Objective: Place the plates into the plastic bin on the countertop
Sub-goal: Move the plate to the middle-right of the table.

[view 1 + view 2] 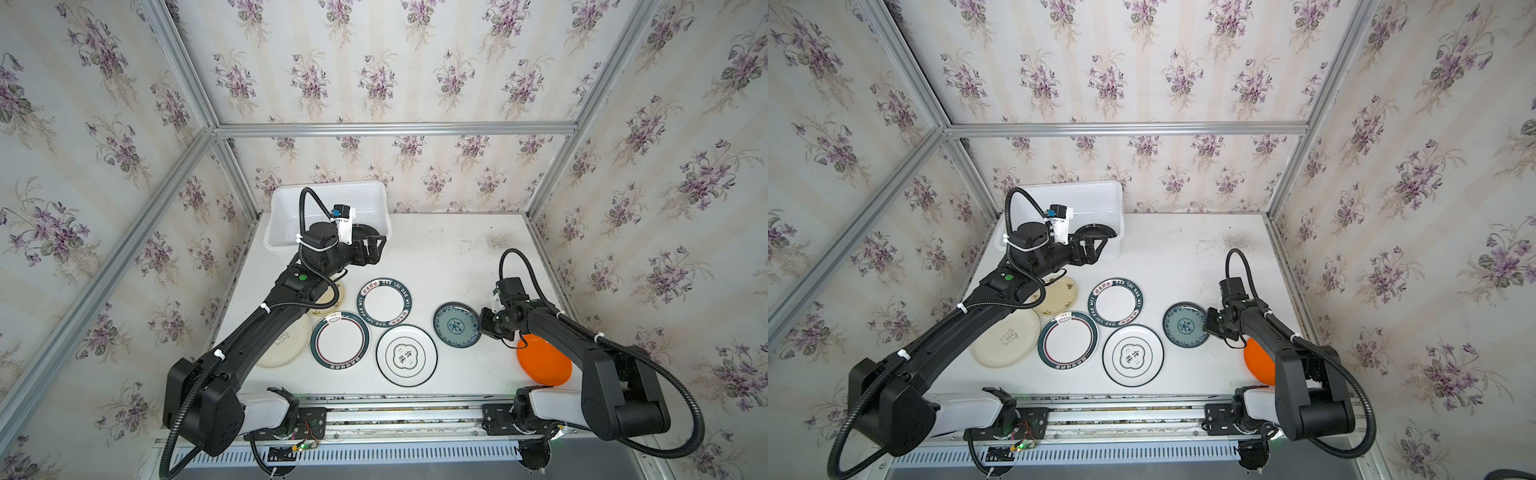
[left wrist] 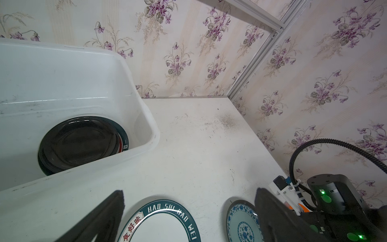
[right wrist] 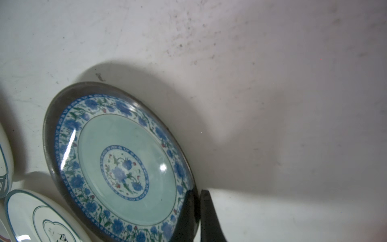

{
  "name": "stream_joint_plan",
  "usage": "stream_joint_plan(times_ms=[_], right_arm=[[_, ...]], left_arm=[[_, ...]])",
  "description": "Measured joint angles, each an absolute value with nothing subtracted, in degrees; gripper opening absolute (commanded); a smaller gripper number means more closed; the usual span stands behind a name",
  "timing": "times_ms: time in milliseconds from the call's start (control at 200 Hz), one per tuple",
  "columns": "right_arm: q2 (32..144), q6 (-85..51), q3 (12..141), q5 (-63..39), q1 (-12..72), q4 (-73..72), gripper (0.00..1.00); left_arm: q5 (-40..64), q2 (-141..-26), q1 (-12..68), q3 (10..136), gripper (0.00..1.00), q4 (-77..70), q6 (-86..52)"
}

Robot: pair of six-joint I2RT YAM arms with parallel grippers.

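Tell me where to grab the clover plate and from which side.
Probably pinch its rim on the edge facing the robot's base: the clover plate lies flat, so only the thin rim offers a hold, one finger over and one under. That edge has bare countertop beside it; other plates crowd the far and left edges.

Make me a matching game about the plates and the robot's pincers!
Things:
1. black plate
2. blue flowered plate
3. orange plate
4. left pincer

Places or states:
A. pinched at its rim by the right pincer
B. open, holding nothing
C. inside the plastic bin
D. partly hidden under the right arm

Right pairs: 1-C, 2-A, 3-D, 4-B.
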State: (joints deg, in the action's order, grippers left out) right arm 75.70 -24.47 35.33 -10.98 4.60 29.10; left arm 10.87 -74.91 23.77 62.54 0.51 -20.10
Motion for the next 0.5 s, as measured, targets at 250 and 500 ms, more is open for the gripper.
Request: stream_joint_plan(times_ms=[250, 500], right_arm=[[76.1, -24.7, 35.6, -11.2, 4.6, 28.1, 0.00], [74.2, -26.2, 35.5, -7.9, 4.6, 27.6, 0.00]], left_arm=[[11.5, -74.5, 23.7, 61.7, 1.00, 0.5, -20.8], [13.7, -76.0, 23.8, 61.7, 1.00, 0.0, -22.7]])
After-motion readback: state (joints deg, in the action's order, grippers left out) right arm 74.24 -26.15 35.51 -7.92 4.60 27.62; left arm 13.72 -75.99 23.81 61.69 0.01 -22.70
